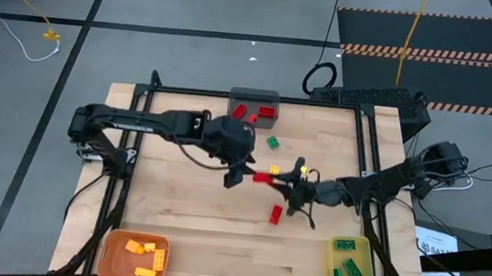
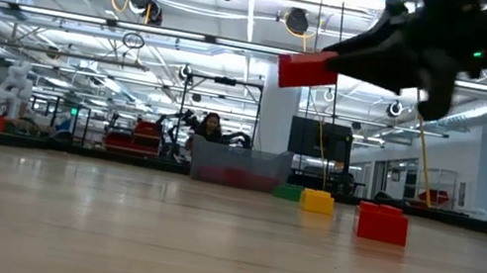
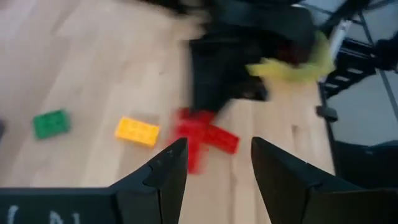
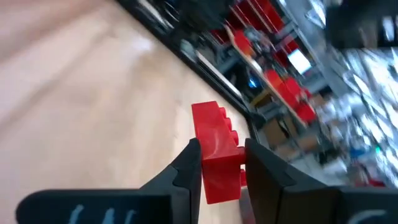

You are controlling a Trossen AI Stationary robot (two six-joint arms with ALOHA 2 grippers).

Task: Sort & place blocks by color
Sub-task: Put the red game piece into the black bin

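My right gripper (image 1: 279,185) is shut on a red block (image 1: 263,178) above the middle of the table; in the low view that red block (image 2: 307,70) hangs high over the wood. My left gripper (image 1: 236,175) is open and hovers just left of it, touching nothing; its wrist view shows the red block (image 3: 205,134) ahead of the open fingers. On the table lie a second red block (image 1: 276,214), a yellow block (image 1: 274,169) and a green block (image 1: 273,142), each flat on the wood. My right gripper (image 4: 221,169) pinches the red block between its two fingers, on the block's studded top and flat bottom at one end (image 4: 214,163). The fingers come from the table's right, slanting down. The other end (image 4: 211,121) sticks out past the fingertips, and the block is lifted clear of the table.
A gray bin (image 1: 254,96) holding red blocks stands at the far edge. An orange bin (image 1: 113,253) with yellow blocks sits at the near left corner, a yellow bin (image 1: 334,269) with green blocks at the near right. Bare wood lies on the table's left half.
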